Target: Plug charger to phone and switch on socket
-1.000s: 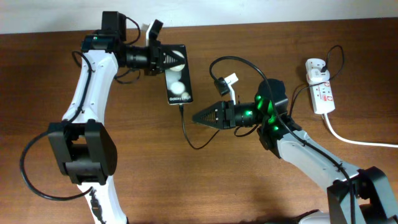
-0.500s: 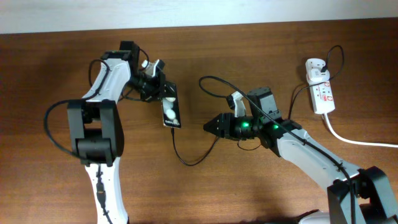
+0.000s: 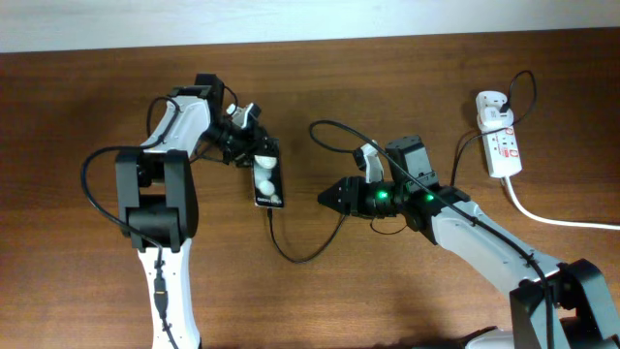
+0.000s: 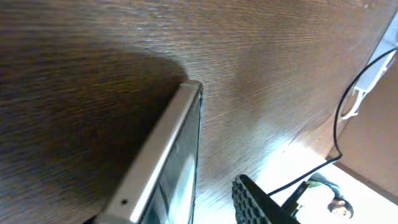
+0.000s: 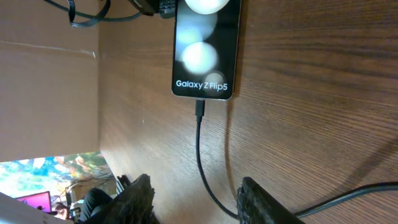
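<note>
The phone (image 3: 266, 181) lies flat on the table left of centre, its screen showing two white reflections. In the right wrist view the phone (image 5: 205, 50) has the charger's plug tip (image 5: 199, 109) seated in its bottom end. The thin black charger cable (image 3: 291, 255) loops from the phone past my right gripper. My left gripper (image 3: 250, 153) is at the phone's top end; the left wrist view shows the phone's edge (image 4: 168, 155) with a gap to one finger. My right gripper (image 3: 327, 195) is open and empty, its fingers either side of the cable (image 5: 208, 180). The white socket (image 3: 503, 147) lies far right.
A white adapter (image 3: 492, 105) sits in the socket's far end, and a thick white cord (image 3: 552, 219) runs off to the right. Slack black cable (image 3: 334, 126) arcs above my right arm.
The phone has gone from the far side of the table down and left toward centre with my left gripper. My right gripper has drawn back to the right, away from the phone's plugged end.
</note>
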`<state>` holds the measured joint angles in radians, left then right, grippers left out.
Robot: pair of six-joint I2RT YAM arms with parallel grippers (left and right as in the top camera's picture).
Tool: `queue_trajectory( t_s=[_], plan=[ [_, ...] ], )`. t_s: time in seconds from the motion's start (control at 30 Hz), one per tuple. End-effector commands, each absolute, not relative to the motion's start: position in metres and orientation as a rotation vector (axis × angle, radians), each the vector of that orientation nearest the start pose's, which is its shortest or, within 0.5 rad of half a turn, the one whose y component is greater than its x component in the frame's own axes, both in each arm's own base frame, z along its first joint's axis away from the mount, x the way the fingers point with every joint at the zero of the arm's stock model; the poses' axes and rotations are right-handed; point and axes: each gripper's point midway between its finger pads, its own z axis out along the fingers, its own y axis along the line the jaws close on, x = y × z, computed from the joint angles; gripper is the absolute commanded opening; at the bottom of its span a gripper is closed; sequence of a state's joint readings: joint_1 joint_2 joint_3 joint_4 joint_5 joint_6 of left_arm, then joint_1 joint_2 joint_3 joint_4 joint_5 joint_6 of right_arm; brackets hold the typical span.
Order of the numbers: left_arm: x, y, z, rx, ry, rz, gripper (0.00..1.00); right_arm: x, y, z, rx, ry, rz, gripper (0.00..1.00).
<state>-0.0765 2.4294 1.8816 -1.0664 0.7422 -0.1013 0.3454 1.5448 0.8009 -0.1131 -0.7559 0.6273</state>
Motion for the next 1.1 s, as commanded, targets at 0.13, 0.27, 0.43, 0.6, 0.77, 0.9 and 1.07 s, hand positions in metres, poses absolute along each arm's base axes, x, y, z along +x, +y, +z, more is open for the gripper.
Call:
queue_trajectory(
  t_s=[0.13,0.27,0.43,0.6,0.77,0.9,1.07],
  plan=[
    [0.426,-0.107,-0.046,-0.196,3.242,-0.688,0.50,0.303,0.231,0.102,-0.012,2.572,1.316,0.47],
    [0.424,-0.061,-0.059,-0.236,3.292,-0.204,0.62,0.303,0.231,0.102,-0.012,2.571,1.316,0.47],
    [0.427,-0.041,-0.060,-0.342,3.264,-0.002,0.63,0.297,0.229,0.097,-0.074,2.588,1.289,0.46],
    [0.488,-0.032,0.098,-0.322,2.871,-0.070,0.62,0.281,0.203,0.097,-0.126,2.673,1.051,0.46],
    [0.469,-0.028,0.262,-0.289,2.519,-0.141,0.82,0.297,0.148,0.185,-0.102,2.582,0.658,0.31],
    [0.461,-0.027,0.281,-0.285,2.479,-0.149,0.99,0.314,0.048,0.257,0.214,2.512,0.478,0.04],
    [0.462,-0.027,0.281,-0.285,2.479,-0.149,0.99,0.325,-0.078,0.257,0.647,2.406,0.393,0.04]
  ],
)
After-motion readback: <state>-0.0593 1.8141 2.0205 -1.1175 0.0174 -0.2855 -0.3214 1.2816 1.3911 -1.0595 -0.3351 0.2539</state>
